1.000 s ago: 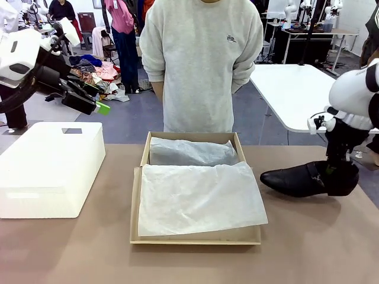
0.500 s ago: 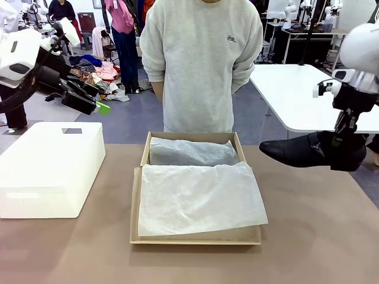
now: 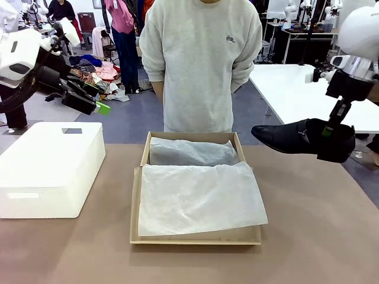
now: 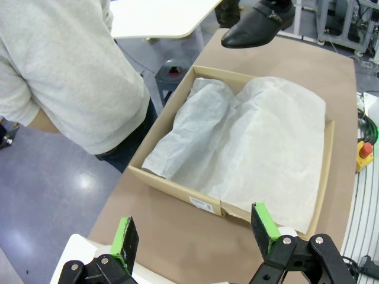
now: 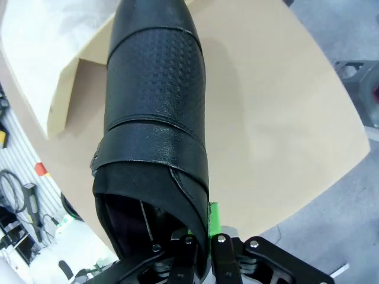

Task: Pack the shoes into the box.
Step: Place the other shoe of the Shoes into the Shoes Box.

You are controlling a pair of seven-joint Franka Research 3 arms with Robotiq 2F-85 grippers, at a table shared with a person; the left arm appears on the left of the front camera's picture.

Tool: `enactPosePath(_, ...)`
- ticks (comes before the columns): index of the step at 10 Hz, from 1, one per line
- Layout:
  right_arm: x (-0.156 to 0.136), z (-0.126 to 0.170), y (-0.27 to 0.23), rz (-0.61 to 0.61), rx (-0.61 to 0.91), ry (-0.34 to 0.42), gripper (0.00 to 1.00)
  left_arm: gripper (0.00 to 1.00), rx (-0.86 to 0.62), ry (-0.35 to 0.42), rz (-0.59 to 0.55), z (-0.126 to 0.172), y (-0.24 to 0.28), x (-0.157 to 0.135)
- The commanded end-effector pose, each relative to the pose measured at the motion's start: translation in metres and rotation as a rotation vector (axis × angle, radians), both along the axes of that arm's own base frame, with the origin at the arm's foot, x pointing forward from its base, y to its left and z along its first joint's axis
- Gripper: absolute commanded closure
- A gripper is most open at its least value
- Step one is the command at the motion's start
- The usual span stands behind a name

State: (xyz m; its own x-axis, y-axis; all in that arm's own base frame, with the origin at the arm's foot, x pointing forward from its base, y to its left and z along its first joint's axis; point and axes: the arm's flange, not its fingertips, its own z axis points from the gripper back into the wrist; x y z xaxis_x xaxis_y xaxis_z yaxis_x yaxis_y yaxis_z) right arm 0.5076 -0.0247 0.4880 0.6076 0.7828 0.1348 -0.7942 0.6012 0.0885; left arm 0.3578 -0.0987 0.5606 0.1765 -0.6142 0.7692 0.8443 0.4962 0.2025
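Clamped on the shoe's [image 3: 287, 137] heel, the right gripper [image 3: 327, 133] is holding it aloft near the desk's [image 3: 320, 236] far-right corner, needing level travel onto the box's [image 3: 195, 239] tissue [image 3: 198, 198].

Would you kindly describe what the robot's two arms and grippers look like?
The left arm and right arm have rounded white shells with black joints. The left gripper is black, its two fingers tipped with bright green pads and pinned by silver bolts. The right gripper has the same black build with green pads.

shoe [image 3: 290, 137]: glossy black, aloft, toe leftward; box [image 3: 177, 239]: open, tissue-lined
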Motion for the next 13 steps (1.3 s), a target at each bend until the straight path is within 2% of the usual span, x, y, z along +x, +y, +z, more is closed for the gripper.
enactPosePath(1,0.0,-0.004,-0.006,-0.007,0.002,0.016,1.0,0.0,-0.009,0.001,-0.012,0.0,0.001,0.001)
enactPosePath(7,0.001,-0.009,-0.006,-0.008,0.0,0.02,1.0,0.0,-0.009,0.001,-0.012,0.0,0.001,0.001)
enactPosePath(10,-0.006,0.034,0.037,-0.292,0.054,0.009,1.0,0.0,-0.009,0.001,-0.012,0.0,0.001,0.001)
enactPosePath(12,-0.016,0.046,0.065,-0.434,0.053,0.019,1.0,0.0,-0.009,0.001,-0.012,0.0,0.001,0.001)
enactPosePath(13,-0.017,0.045,0.081,-0.531,0.042,-0.005,1.0,0.0,-0.009,0.001,-0.012,0.0,0.001,0.001)
